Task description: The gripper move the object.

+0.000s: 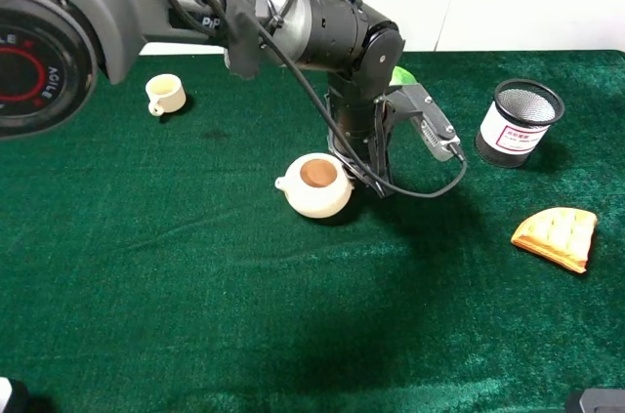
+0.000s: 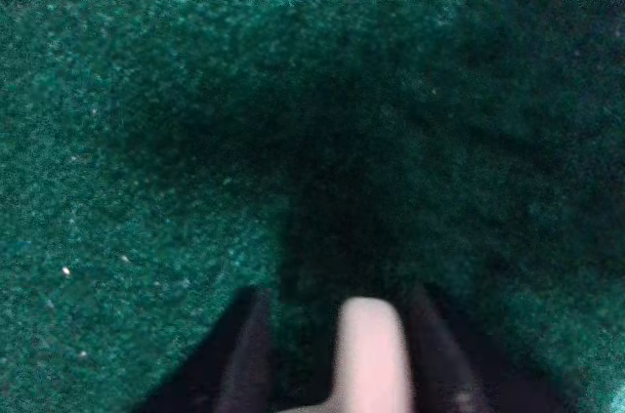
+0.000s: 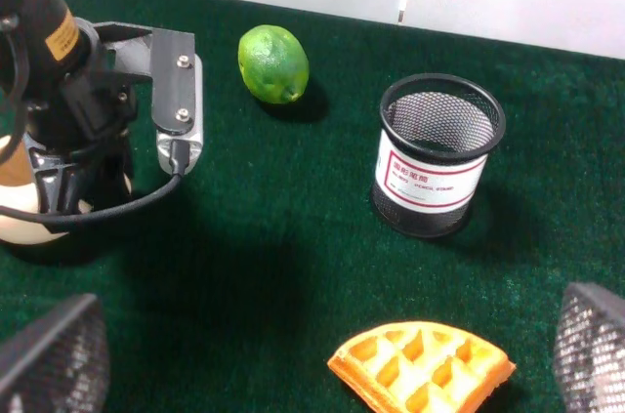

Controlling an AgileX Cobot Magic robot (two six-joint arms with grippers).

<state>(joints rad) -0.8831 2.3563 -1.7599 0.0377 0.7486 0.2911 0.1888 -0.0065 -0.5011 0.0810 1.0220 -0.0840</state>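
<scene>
The round cream-coloured lidless teapot (image 1: 314, 185) with the brown inside stood upright near the middle of the dark green felt surface (image 1: 146, 286). Its short spout pointed toward the left of the exterior high view, so its spout-to-handle axis ran across that view, with the loop handle (image 2: 369, 354) on the side facing the left claw (image 2: 337, 306). The left wrist view showed the two dark jaws of that claw standing on either side of the handle, parted, with dark gaps between jaw and handle. A firm grip was therefore not judged to have been made. The left arm was the nearer arm. The right claw (image 3: 312, 350) was spread wide and well apart from the teapot, close to the orange waffle wedge (image 3: 420, 369). In the exterior high view the arm's wrist covered the handle and the jaws. The left wrist view was blurred and cut off the teapot body.
</scene>
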